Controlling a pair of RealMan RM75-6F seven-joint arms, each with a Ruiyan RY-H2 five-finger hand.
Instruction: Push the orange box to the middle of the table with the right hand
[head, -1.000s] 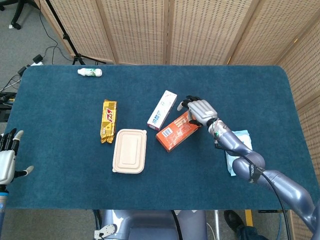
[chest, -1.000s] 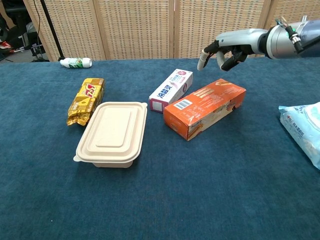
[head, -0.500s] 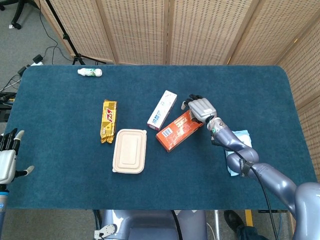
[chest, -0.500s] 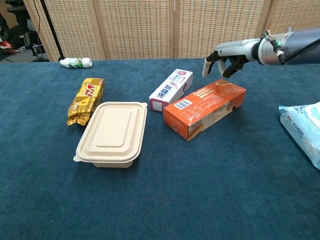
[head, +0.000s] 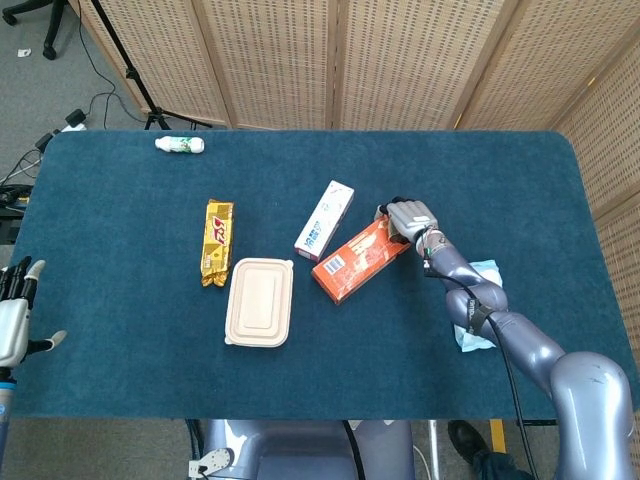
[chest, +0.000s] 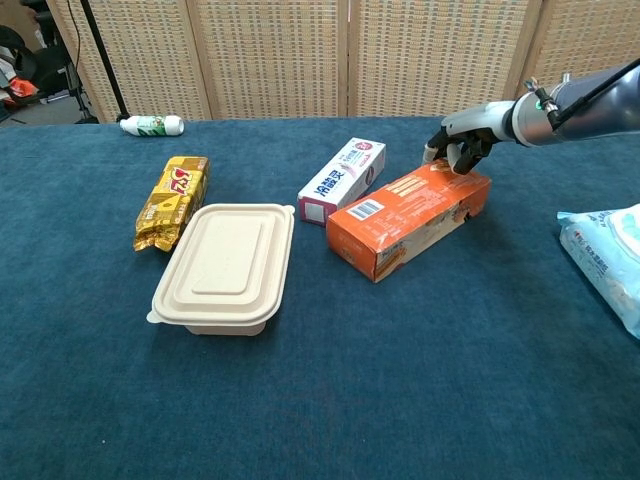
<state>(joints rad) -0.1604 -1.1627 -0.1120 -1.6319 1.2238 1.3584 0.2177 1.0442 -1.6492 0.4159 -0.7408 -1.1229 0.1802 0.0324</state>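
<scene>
The orange box lies slanted on the blue table, just right of centre, with its near end close to a beige container. My right hand is at the box's far right end, fingers curled down and touching its top corner, holding nothing. Far off at the table's near left edge, my left hand has its fingers spread and holds nothing; the chest view does not show it.
A white-and-blue carton lies just left of the orange box. The beige lidded container, a yellow snack pack, a small bottle at the far left and a blue wipes pack at the right are on the table.
My right hand has come down from above the box's far end onto its corner, and its fingers have curled in. The orange box has not visibly moved.
</scene>
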